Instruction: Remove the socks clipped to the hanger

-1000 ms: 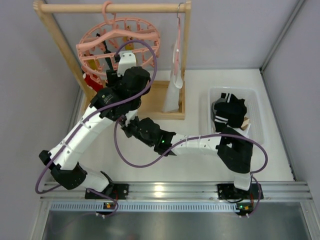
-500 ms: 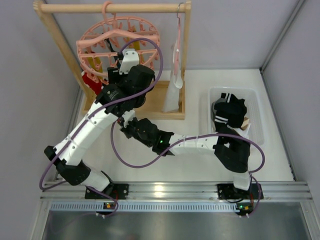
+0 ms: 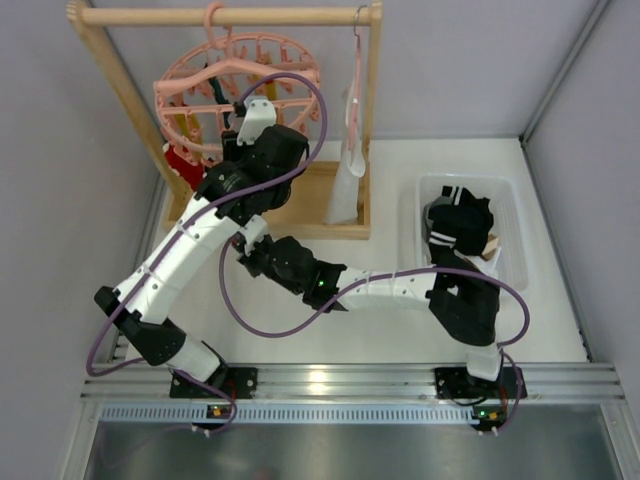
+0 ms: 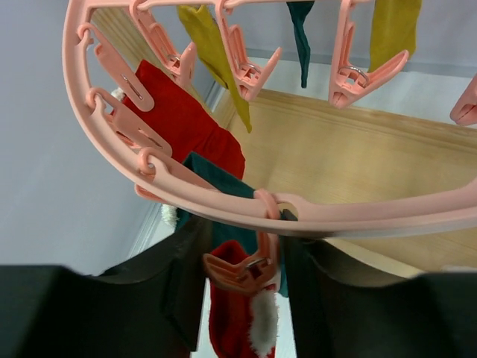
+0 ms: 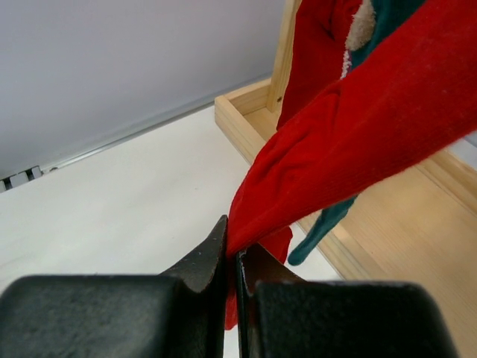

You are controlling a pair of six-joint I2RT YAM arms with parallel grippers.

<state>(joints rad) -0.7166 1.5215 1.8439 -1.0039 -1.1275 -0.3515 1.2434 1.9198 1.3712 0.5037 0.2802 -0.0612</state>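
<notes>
Top external view: at the left, the pink hanger (image 3: pixel 170 100) hangs by its hook from the wooden rack (image 3: pixel 300 15), with the left arm's wrist up against its ring. Left wrist view, left to right under the ring: a red sock (image 4: pixel 179 119), then 2 mustard socks (image 4: pixel 212 52) with a teal sock (image 4: pixel 302 37) between them. The left claw (image 4: pixel 242 261) stands spread, its 2 fingers (image 4: pixel 186 283) close on either side of a clip (image 4: pixel 238 272) on the near rim; whether they press it I cannot tell. Right wrist view: the right claw (image 5: pixel 232 250) is pressed together, pinching the lower end of a stretched red sock (image 5: pixel 358 134) that runs taut up to the right.
</notes>
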